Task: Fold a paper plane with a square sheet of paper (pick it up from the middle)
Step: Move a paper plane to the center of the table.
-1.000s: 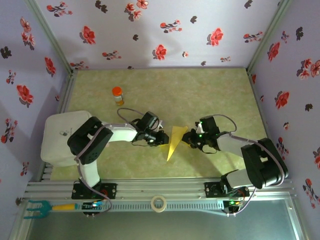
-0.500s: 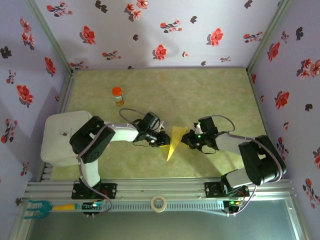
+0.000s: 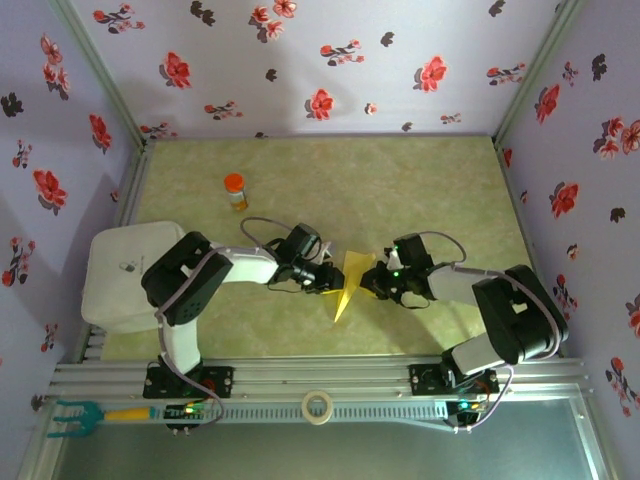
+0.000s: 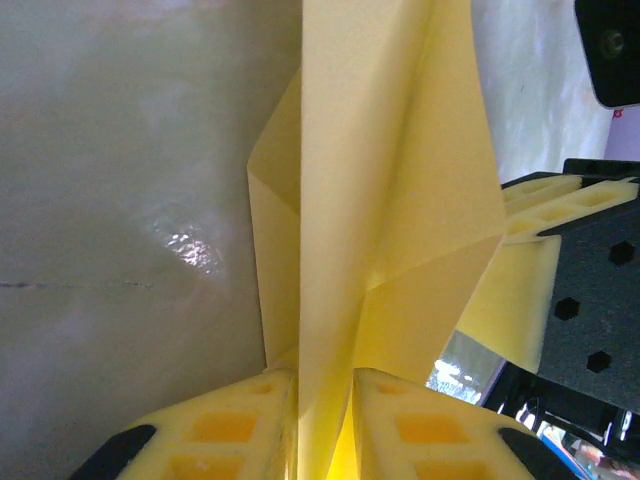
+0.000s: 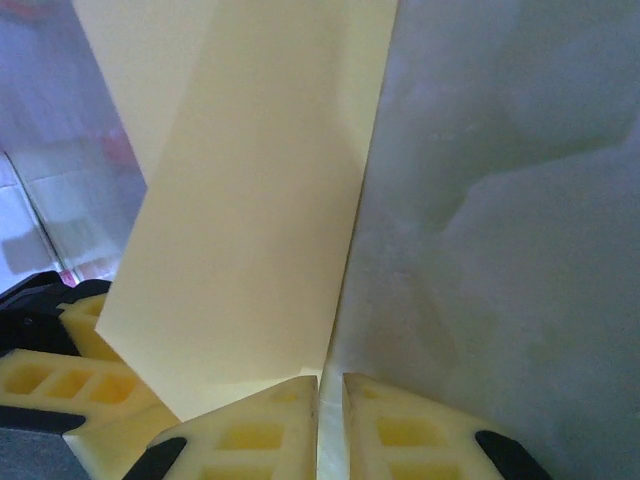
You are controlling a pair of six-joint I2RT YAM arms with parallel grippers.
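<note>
yellow and flimsy, the paper plane (image 3: 346, 284) sits between the part-open fingers of our left tool (image 4: 325, 400) and, seemingly, our right tool (image 5: 330, 395); we'd grip its stiffer centre fold.

The middle of the bench (image 3: 420, 180) is blocked by the folded yellow paper (image 3: 347, 292), at which the fingers of the left gripper (image 3: 334, 283) and the right gripper (image 3: 366, 283) are held part open from either side, both arms lying low across the near half. The far half is left open, apart from an orange-capped bottle (image 3: 235, 190) at far left. The near left corner is occupied by a white box (image 3: 112, 280), and three sides are closed by flowered walls (image 3: 300, 70).
</note>
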